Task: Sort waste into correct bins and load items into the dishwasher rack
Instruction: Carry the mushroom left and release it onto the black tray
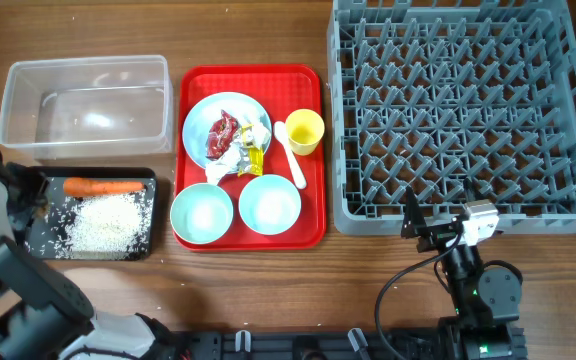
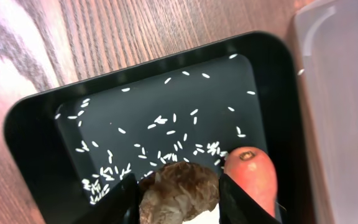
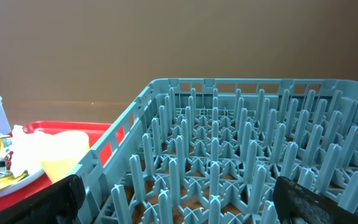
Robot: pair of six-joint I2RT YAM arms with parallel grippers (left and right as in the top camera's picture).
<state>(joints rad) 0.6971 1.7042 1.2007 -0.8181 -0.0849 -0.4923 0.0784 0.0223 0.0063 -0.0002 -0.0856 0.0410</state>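
Observation:
My left gripper [image 2: 179,200] is part open around the small brown lump [image 2: 179,186], low over the black tray [image 2: 36,143]. Scattered rice grains [image 2: 166,134] lie under it and the orange carrot [image 2: 252,177] lies just to the right. From overhead that gripper [image 1: 36,196] sits at the black tray's left end, beside the carrot [image 1: 103,186] and the rice pile [image 1: 103,222]. My right gripper [image 3: 179,199] stands open at the near edge of the grey dishwasher rack [image 3: 229,143], holding nothing. The light blue plate [image 1: 200,115] carries tissue and wrappers [image 1: 240,140].
The clear tub [image 1: 83,105] stands behind the black tray. The red serving tray [image 1: 313,235] also holds the yellow cup [image 1: 304,130], white spoon [image 1: 290,152] and two pale bowls [image 1: 202,213] [image 1: 269,204]. The rack [image 1: 458,110] fills the right side.

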